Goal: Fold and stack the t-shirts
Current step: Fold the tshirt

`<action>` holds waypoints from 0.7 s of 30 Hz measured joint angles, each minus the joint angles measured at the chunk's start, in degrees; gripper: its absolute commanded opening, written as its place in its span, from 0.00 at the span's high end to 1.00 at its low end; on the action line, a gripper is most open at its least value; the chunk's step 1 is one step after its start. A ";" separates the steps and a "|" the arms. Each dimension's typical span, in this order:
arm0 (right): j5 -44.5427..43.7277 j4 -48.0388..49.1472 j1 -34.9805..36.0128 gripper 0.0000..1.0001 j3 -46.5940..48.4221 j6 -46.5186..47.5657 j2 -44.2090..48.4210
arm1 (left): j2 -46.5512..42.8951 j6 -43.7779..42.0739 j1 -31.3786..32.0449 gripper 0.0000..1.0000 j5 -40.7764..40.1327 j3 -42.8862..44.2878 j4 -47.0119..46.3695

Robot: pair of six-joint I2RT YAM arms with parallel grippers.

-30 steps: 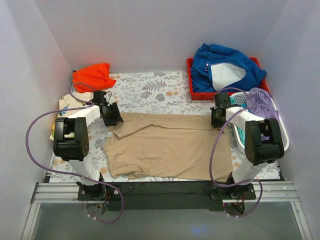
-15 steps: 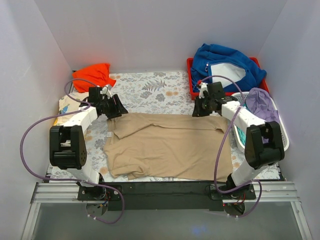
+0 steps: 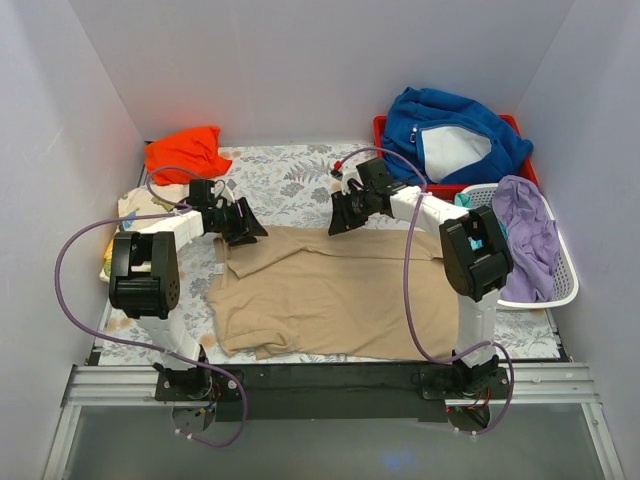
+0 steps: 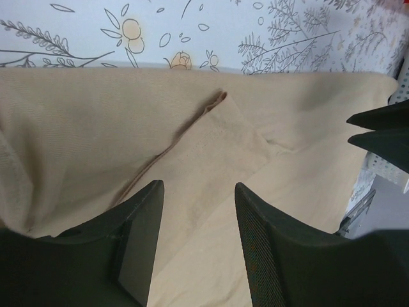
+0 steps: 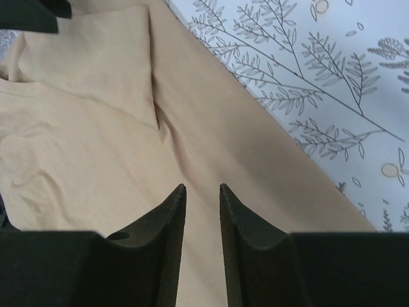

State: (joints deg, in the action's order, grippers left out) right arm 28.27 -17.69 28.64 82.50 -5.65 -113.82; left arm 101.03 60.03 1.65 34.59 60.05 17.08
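The tan t-shirt (image 3: 330,290) lies spread flat in the middle of the table. My left gripper (image 3: 250,226) is open and empty just over its far-left sleeve; the left wrist view shows its jaws (image 4: 198,192) apart above the sleeve hem (image 4: 211,105). My right gripper (image 3: 335,222) hovers over the shirt's far edge near the middle. Its jaws (image 5: 202,189) stand a narrow gap apart with nothing between them, over tan cloth (image 5: 96,147). The orange t-shirt (image 3: 185,152) lies bunched at the back left. The cream dinosaur-print shirt (image 3: 128,205) lies at the left edge, partly behind the left arm.
A red bin (image 3: 382,170) at the back right holds the blue fleece (image 3: 450,140). A white basket (image 3: 560,285) with a purple cloth (image 3: 525,230) stands at the right edge. Floral tablecloth (image 3: 300,180) shows behind the tan shirt. White walls enclose the table.
My right arm has swung left from the basket side along the tan shirt's far edge to its middle. My left gripper has shifted slightly right over the sleeve.
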 measured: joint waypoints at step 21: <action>12.76 2.12 7.91 0.53 17.90 -1.07 -17.33 | -4.37 0.33 1.57 0.53 -9.35 -2.10 -3.37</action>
State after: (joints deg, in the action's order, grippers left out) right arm 41.04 -15.57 36.56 100.40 -6.72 -131.15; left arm 96.66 60.36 3.22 25.23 57.95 13.72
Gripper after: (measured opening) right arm 0.462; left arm 0.468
